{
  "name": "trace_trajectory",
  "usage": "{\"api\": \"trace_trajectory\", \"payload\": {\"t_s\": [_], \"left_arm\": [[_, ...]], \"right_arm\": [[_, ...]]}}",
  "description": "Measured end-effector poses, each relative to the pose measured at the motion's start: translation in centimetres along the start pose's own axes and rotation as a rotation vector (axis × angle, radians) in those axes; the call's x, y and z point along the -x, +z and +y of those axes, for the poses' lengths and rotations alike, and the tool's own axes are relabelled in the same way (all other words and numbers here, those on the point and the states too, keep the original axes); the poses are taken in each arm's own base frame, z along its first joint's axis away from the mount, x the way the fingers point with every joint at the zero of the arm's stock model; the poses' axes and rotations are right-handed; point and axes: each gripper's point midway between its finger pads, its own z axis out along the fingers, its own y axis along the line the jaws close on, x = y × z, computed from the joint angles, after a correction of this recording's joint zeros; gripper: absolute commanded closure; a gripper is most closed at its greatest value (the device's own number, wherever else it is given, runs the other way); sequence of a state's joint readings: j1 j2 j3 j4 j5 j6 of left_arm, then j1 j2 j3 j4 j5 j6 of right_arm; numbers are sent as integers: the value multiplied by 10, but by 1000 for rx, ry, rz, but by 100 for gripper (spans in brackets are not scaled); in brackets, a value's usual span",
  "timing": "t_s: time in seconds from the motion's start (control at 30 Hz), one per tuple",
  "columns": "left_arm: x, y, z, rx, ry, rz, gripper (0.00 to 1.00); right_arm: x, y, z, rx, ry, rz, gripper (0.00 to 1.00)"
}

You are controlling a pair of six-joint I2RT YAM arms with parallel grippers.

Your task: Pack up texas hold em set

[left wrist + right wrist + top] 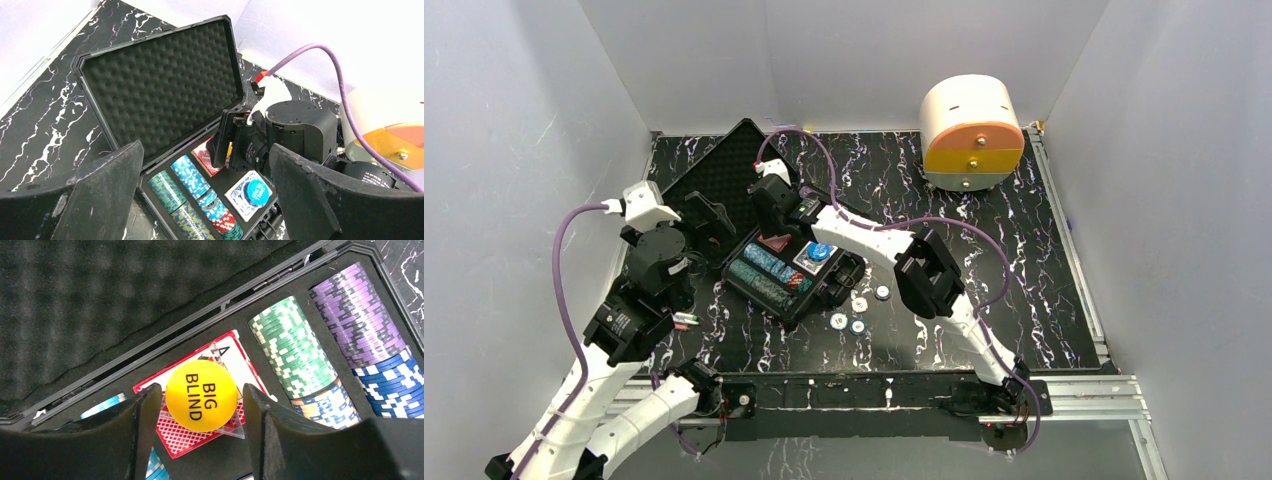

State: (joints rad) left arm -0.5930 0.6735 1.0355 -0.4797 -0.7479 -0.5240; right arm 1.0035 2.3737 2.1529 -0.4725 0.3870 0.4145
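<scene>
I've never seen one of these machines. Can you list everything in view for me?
table: 1, black marbled, under everything
case: 1, black, open, left of centre
chips: several rows, green, purple, blue, in case
red deck: 1, in case
yellow disc: 1, over red deck
blue disc: 1, in case
loose discs: 4, whitish, on table right of case
drawer box: 1, white and orange, far right
left hand: open, empty, near lid
right hand: either side of yellow disc, grip unclear
</scene>
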Motion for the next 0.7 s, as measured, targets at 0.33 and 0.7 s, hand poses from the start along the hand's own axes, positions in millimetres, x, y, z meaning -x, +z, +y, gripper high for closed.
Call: {"api": "trace_trajectory", "payload": {"t_s": [0.33,0.7], "left_arm": [[-3,2,-1,1,8,10,4],[-6,2,-7,-26,0,28,2]], "right_arm": [[4,-13,6,48,0,8,8],[40,-127,-31,74,133,-88,15]]}}
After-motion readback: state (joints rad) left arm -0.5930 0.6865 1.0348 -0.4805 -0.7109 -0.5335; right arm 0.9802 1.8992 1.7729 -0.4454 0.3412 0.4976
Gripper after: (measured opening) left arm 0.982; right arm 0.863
